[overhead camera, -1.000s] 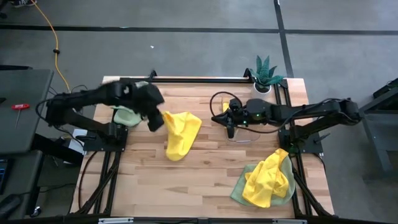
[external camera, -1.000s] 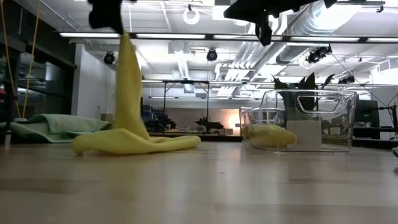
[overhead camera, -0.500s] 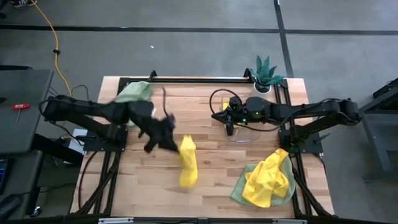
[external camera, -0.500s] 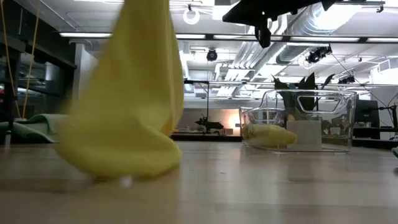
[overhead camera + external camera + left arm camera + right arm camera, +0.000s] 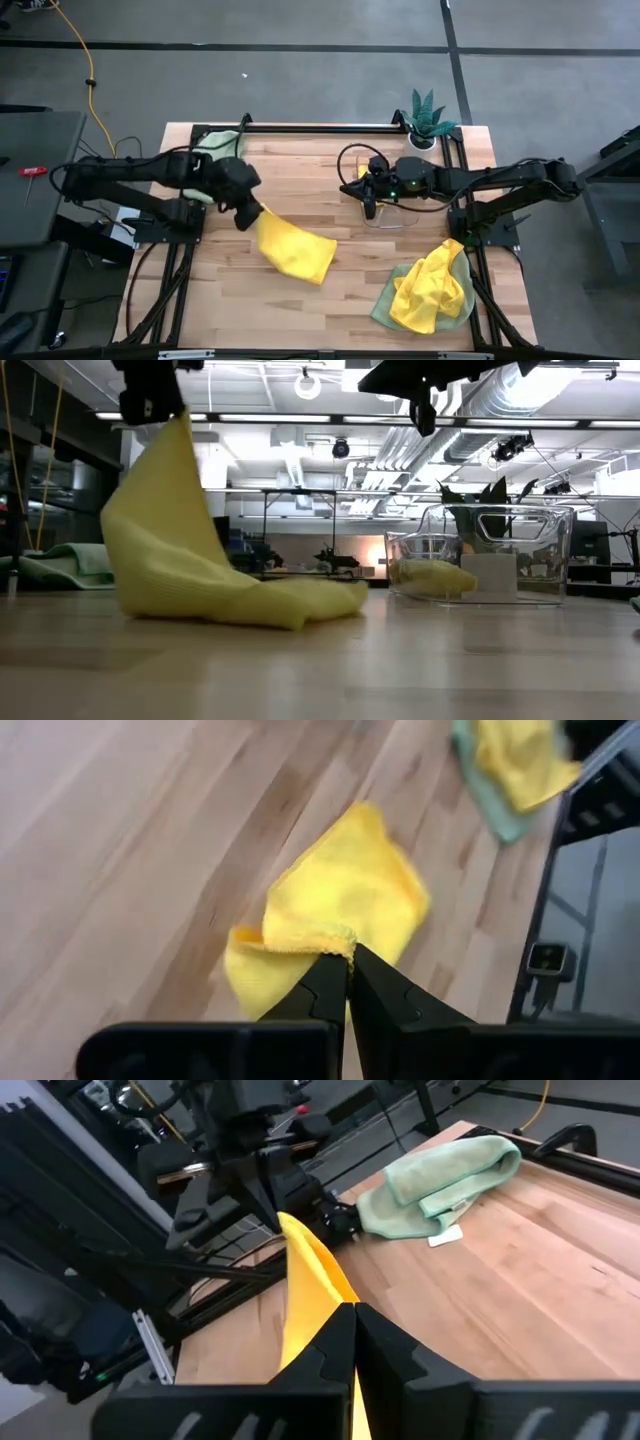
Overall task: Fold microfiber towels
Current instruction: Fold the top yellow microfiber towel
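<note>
Comparing with half a second ago, my left gripper [image 5: 250,216] has drawn back toward the left side of the table [image 5: 340,310], and the yellow towel [image 5: 292,250] it carries, then hanging as a narrow strip, now drapes out to the right with its lower end lying flat on the wood. From table level I see that towel [image 5: 190,575] rise like a tent from the boards up to my pinch, and a clear bin [image 5: 490,555] holding a yellow cloth, which overhead is mostly hidden under my right arm. My left wrist camera shows the hem of the towel [image 5: 345,895] clamped between fingers fully closed on it, with the yellow-and-green pile [image 5: 510,765] beyond. Overhead, that pile [image 5: 430,290] sits near the right corner, and a sage towel [image 5: 215,150] lies at the far left. My right gripper [image 5: 370,205] hovers closed over the bin, holding nothing. A potted plant [image 5: 428,118] stands at the far right edge.
</note>
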